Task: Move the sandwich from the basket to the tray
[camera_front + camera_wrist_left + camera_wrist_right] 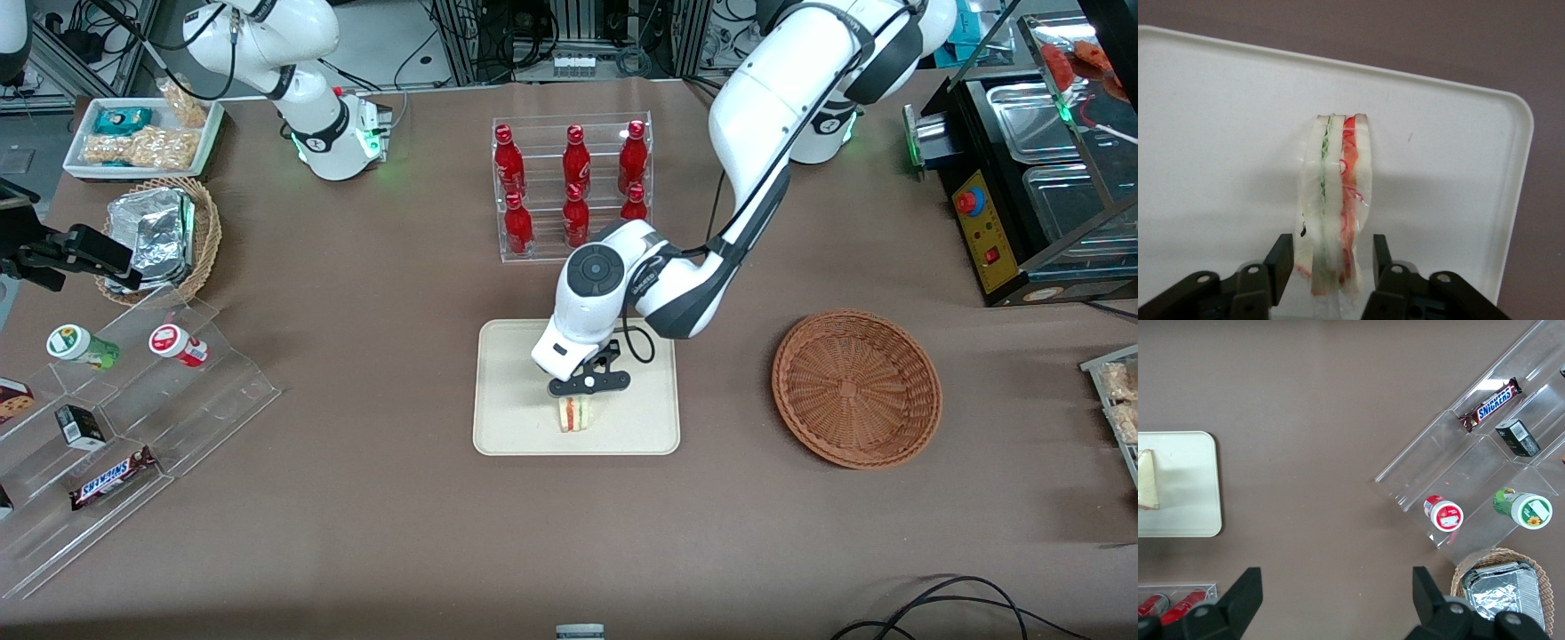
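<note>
The sandwich (pixel 574 414) stands on its edge on the cream tray (pixel 516 427), near the middle of the tray. Its red-orange and green layers show in the left wrist view (pixel 1336 200) against the tray (pixel 1218 133). My left gripper (pixel 578 397) is just above it, pointing down. The jaws are open, one on each side of the sandwich, with a small gap on both sides (pixel 1330 247). The reddish-brown basket (pixel 855 387) lies empty toward the working arm's end of the table. The right wrist view shows the sandwich (pixel 1147 480) on the tray (pixel 1185 487).
A clear rack of red bottles (pixel 573 187) stands farther from the front camera than the tray. A stepped acrylic stand (pixel 133 391) with snacks, a pale basket of foil packs (pixel 169 236) and a white snack tray (pixel 142 138) lie toward the parked arm's end.
</note>
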`<state>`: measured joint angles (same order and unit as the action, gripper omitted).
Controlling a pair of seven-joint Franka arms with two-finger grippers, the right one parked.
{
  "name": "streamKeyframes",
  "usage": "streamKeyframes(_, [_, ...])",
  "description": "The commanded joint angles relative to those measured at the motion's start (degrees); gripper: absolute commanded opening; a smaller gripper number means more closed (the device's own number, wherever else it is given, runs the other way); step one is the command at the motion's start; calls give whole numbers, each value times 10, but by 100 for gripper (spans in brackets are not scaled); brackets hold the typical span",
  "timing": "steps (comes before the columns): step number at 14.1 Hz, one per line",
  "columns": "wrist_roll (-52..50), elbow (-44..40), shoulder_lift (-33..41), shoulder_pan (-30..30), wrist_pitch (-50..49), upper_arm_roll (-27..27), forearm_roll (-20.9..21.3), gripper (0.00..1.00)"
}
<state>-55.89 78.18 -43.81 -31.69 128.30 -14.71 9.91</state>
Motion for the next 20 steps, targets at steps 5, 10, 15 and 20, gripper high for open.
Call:
streamKeyframes(5, [-1, 26, 169, 54, -189, 1, 0, 100])
streamKeyframes(10, [10, 99, 231, 133, -236, 1, 0, 100])
streamKeyframes(15, [127, 230, 330, 236, -234, 0, -1, 100])
streamKeyframes(20, [249, 299, 407, 305, -242, 1, -41, 100])
